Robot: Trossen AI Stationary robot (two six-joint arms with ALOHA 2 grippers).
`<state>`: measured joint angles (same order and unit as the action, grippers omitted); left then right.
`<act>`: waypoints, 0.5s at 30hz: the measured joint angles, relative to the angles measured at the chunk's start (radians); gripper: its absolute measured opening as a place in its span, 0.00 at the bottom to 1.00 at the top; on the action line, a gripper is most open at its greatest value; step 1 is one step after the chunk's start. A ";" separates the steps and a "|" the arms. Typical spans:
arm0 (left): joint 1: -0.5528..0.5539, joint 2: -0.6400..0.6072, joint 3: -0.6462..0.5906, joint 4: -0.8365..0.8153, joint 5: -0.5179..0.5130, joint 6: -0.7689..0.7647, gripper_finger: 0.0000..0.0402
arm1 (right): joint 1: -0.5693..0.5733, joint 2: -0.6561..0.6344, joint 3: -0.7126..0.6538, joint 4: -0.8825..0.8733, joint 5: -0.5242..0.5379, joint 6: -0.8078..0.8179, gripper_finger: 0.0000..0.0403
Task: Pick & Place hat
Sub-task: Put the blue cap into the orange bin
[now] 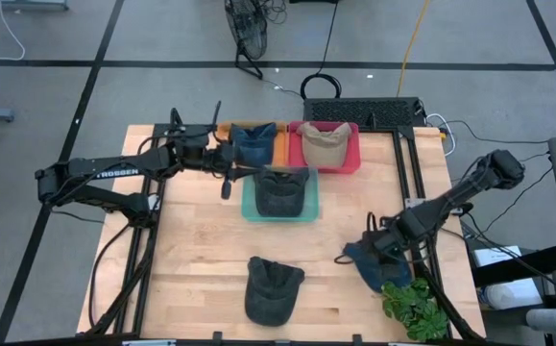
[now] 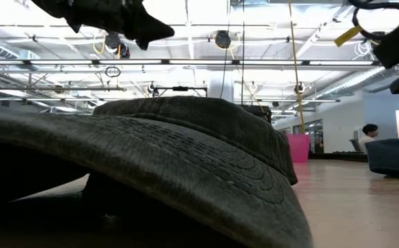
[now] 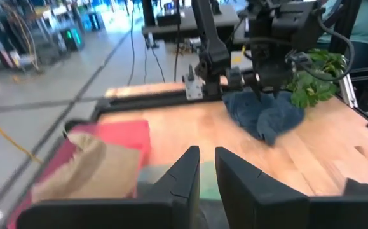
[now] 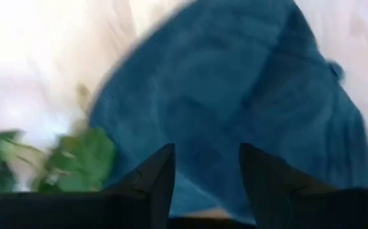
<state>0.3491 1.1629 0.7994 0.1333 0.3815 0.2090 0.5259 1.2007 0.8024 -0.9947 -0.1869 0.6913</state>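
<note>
Two grippers are working: right gripper (image 4: 199, 166) is hovering, fingers partly open and empty, over the blue hat (image 1: 374, 264) near the plant (image 1: 414, 308). Left gripper (image 3: 207, 166), nearly closed and holding nothing, is waiting over the green tray (image 1: 251, 204). Hat is looking soft, light and floppy; pinching the crown fabric seems best.

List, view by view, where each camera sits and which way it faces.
High: overhead, straight down on the table; both arms show.
Low: at tabletop level, behind a dark hat, facing the room.
Left wrist: above the trays, facing the right arm over the blue hat; nearly closed left tool shows.
Right wrist: looks down past the open right tool.
Shared: both wrist views catch the blue hat and the plant.
</note>
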 joint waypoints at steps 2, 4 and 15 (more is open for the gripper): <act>-0.002 0.000 0.000 -0.028 0.000 -0.025 0.16 | 0.019 0.000 0.000 -0.026 0.003 0.024 0.38; -0.007 0.000 0.000 -0.055 -0.001 -0.044 0.16 | 0.038 0.000 0.000 -0.030 0.002 0.058 0.38; -0.061 0.000 0.000 -0.138 0.000 -0.074 0.16 | 0.138 0.072 0.000 0.029 0.003 0.156 0.32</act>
<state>0.2882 1.1629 0.7994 -0.0047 0.3813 0.1353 0.6641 1.2723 0.8024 -0.9655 -0.1835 0.8472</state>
